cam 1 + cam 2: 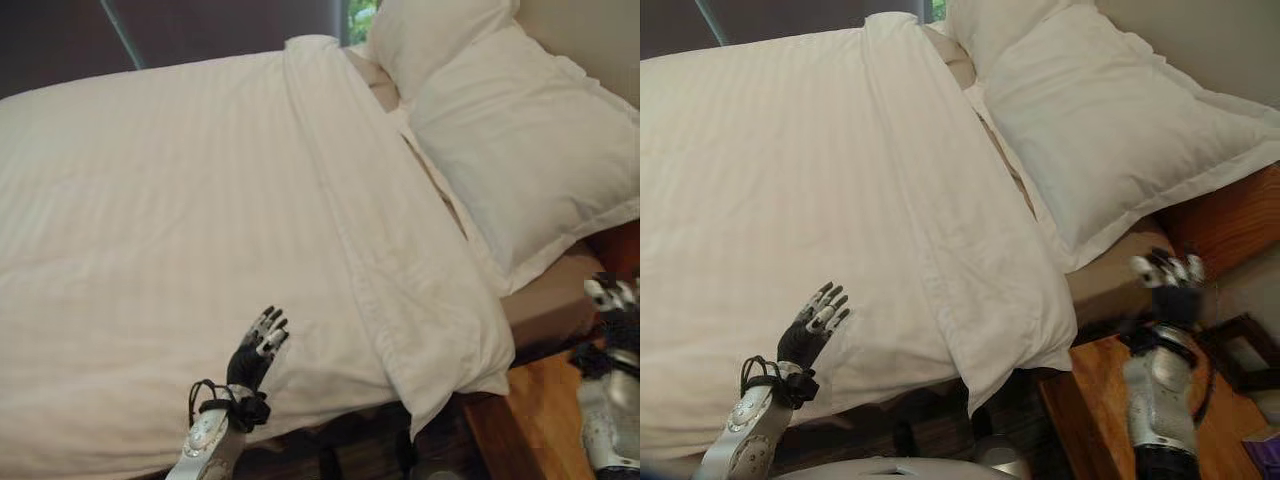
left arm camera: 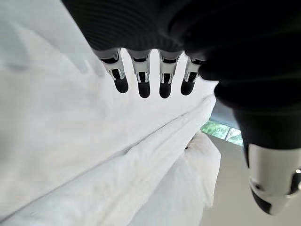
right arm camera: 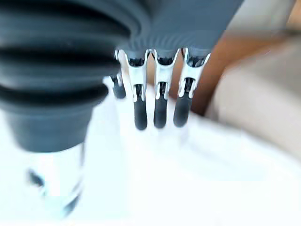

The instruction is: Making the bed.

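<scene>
Left eye view: two pillows (image 1: 520,150), one duvet (image 1: 180,200), left hand (image 1: 262,340) (image 1: 1167,275) open-fingered, right half curled, both, holding nothing.

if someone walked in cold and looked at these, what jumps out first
The white striped duvet covers most of the bed, with a folded band running from the far edge to a corner that hangs over the near side. Two white pillows are stacked at the head on the right, by the wooden bed frame. The left hand hangs open above the duvet's near edge, and the right hand is raised, fingers half curled, beside the pillow corner.
</scene>
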